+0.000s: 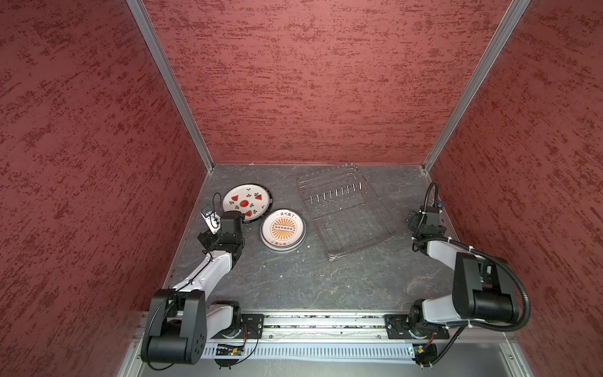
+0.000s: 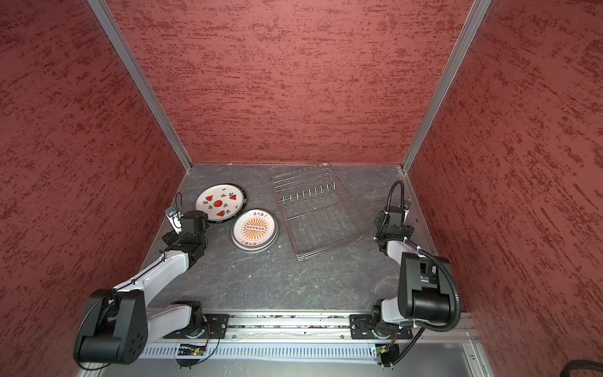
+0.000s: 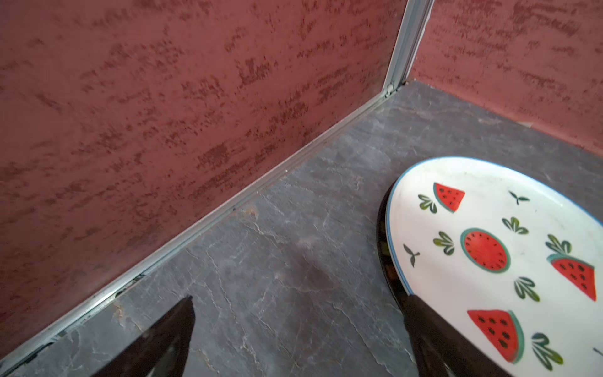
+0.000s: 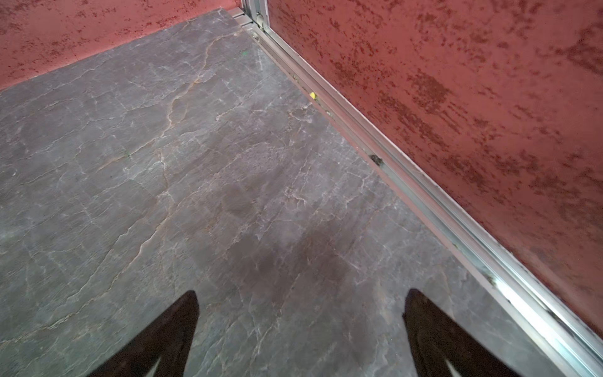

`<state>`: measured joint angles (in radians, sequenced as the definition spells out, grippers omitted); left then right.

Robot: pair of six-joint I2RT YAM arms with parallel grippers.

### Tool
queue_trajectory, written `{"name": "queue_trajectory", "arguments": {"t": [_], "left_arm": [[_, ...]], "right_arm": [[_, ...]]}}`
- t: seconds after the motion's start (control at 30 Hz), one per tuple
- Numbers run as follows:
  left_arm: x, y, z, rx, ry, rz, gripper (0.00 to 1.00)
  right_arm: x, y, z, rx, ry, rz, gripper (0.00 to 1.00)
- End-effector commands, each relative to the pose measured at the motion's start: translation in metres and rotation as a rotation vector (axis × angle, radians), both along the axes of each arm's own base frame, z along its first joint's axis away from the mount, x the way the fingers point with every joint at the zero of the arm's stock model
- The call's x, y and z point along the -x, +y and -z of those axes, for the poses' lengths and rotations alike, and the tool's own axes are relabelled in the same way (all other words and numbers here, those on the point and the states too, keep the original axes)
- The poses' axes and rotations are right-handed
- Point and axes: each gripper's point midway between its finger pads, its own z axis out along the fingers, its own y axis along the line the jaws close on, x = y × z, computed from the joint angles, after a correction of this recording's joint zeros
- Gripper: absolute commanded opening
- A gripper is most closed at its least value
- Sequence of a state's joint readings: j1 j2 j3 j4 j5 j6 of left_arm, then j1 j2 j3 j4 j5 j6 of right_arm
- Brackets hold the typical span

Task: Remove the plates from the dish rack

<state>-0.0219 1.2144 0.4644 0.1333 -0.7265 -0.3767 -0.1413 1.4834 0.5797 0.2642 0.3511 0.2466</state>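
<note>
The dish rack (image 1: 346, 212) (image 2: 318, 212) lies flat on the grey table (image 1: 293, 284), right of centre and turned at a slant, its far end close to the back wall (image 1: 310, 98). All plates in view lie on the table, outside the rack and to its left. The watermelon plate (image 1: 247, 202) (image 2: 221, 201) (image 3: 496, 254) rests on a dark-rimmed plate (image 3: 382, 248) near the left wall (image 1: 98, 163). The sunburst plate (image 1: 282, 230) (image 2: 255, 230) lies just beside it, nearer the rack, on what looks like a small pile.

The left gripper (image 3: 298, 298) stands with its jaws wide apart and holds nothing. It hangs over the bare strip of table between the watermelon plate and the left wall's aluminium rail (image 3: 261, 186). One finger (image 3: 434, 339) overlaps that plate's rim in the wrist view; I cannot tell whether it touches.

The right gripper (image 4: 303, 293) is likewise spread wide and holds nothing, over bare table beside the right wall (image 4: 489, 114), well apart from the rack. The front third or so of the table is open floor
</note>
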Motion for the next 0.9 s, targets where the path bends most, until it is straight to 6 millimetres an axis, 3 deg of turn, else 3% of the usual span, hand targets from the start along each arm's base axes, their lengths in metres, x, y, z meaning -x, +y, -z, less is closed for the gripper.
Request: {"name": "queue_trajectory", "arguments": {"t": [0.0,0.13,0.33,0.43,0.57,0.77,0.87], "left_arm": [[-0.019,-0.002,0.0,0.094,-0.153,0.076,0.99],[-0.018,0.004,0.007,0.185,-0.226,0.093,0.99],[-0.035,-0.016,-0.002,0.132,-0.215,0.208,1.0],[-0.036,-0.021,-0.005,0.126,-0.235,0.257,0.99],[-0.042,-0.031,-0.009,0.113,-0.246,0.337,0.99],[-0.052,-0.049,-0.013,0.09,-0.239,0.457,0.99],[-0.049,-0.053,-0.018,0.057,-0.265,0.474,0.99]], "right_arm": [[-0.026,0.009,-0.031,0.073,-0.13,-0.063,0.98],[-0.016,0.024,-0.061,0.15,-0.325,-0.109,0.99],[-0.006,0.036,-0.077,0.131,-0.446,-0.159,0.99],[0.003,0.04,-0.077,0.137,-0.496,-0.178,0.99],[-0.002,0.042,-0.075,0.134,-0.482,-0.19,0.99],[-0.009,0.083,-0.054,0.135,-0.476,-0.449,0.99],[-0.009,0.08,-0.057,0.142,-0.496,-0.429,0.99]]}}
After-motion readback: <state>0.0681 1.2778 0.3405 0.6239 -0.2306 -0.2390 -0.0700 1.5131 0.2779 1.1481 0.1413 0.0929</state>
